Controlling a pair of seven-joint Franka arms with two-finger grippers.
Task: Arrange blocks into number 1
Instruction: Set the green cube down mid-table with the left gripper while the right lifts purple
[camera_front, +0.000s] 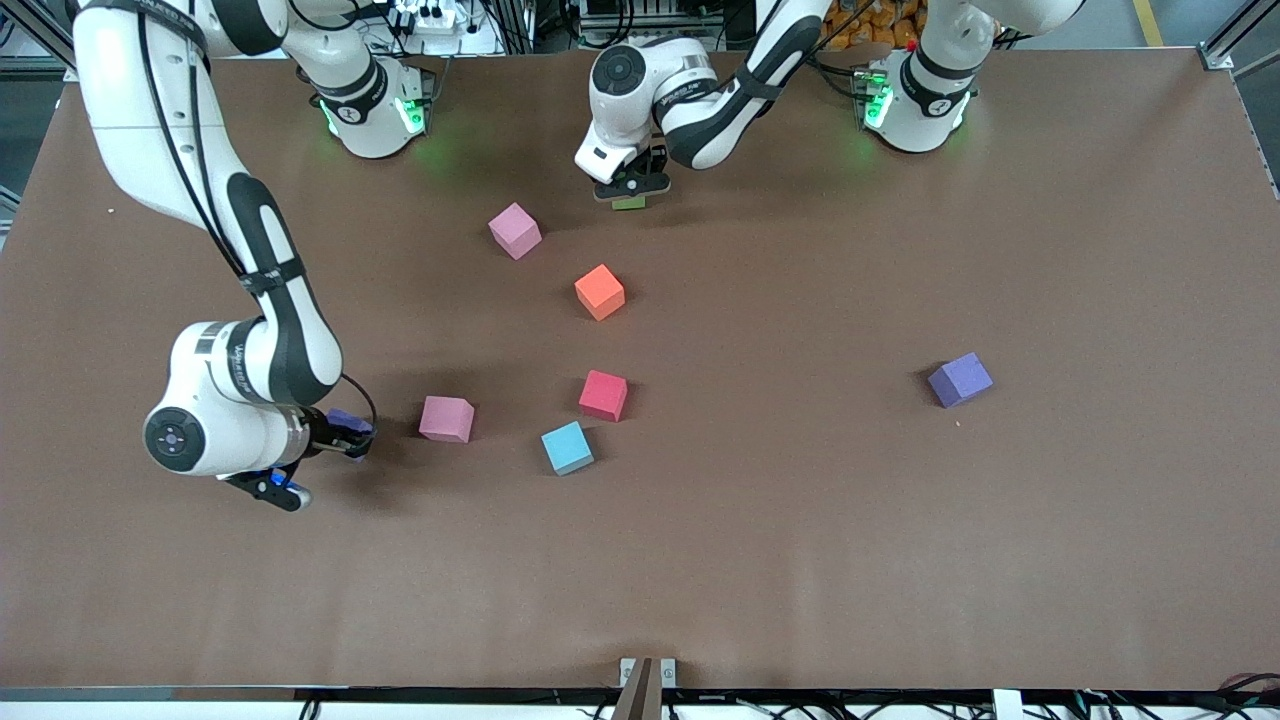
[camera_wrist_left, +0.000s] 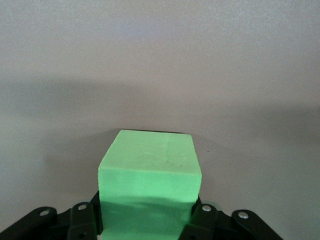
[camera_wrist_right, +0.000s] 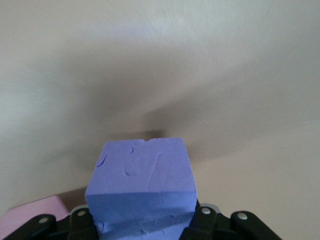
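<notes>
both arms carry a block. the left end effector (camera_front: 630, 192), at upper centre of the front view, is closed on the green block (camera_wrist_left: 148, 172). the right end effector (camera_front: 350, 432), at lower left of that view, is clamped on a purple block (camera_wrist_right: 141, 175), close beside a pink block (camera_front: 446, 418) on the tabletop (camera_front: 900, 560). loose on the tabletop lie a second pink block (camera_front: 515, 230) and the orange block (camera_front: 599, 291) above centre, the red block (camera_front: 603, 394) and light blue block (camera_front: 567, 447) just below centre, and a second purple block (camera_front: 959, 379) at mid right. the numeral is not yet formed. judged best practice: choose one straight line, here roughly orange to red, set each carried block squarely with faces flush to its neighbour, lower to full contact before letting go, and avoid nudging the nearby pink block.
</notes>
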